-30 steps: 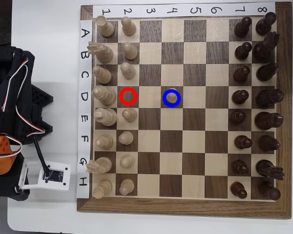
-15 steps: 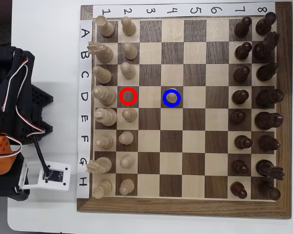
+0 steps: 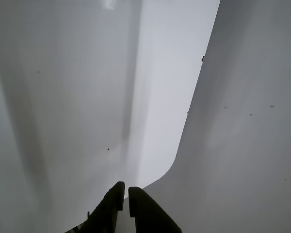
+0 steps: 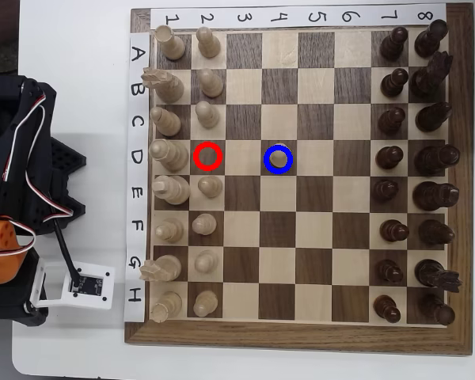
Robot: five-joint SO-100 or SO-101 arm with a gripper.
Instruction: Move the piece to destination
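Two dark, slim fingers of the tool [image 3: 124, 193] rise from the bottom edge of the wrist view, pressed nearly together with only a thin slit between them and nothing pinched. Past them that view shows just smooth white tabletop [image 3: 77, 97], its rounded corner, and a paler grey surface beyond the edge, with a few tiny dark specks.

From overhead, the black robot arm [image 4: 16, 182] sits folded at the left, off the board, with white and red wires looping over it, an orange plastic part low down and a small white rectangular module by its gripper. Just to its right lies the wooden chessboard [image 4: 301, 336], a matte grid of dark walnut and light maple squares inside a brown frame, bordered by white paper strips printed 1 to 8 along the top and A to H down the left.

On the board, the small pale cream wooden pawn [image 4: 279, 159], smooth with a round head, stands upright inside the thin blue ring on the dark brown square [image 4: 279, 145] of row D, column 4. Two squares left, a thin red ring [image 4: 208, 156] marks an unoccupied dark square. Other pale cream turned pieces [image 4: 170, 154] fill columns 1 and 2, and glossy dark brown pieces [image 4: 412, 158] line columns 7 and 8 at the far right
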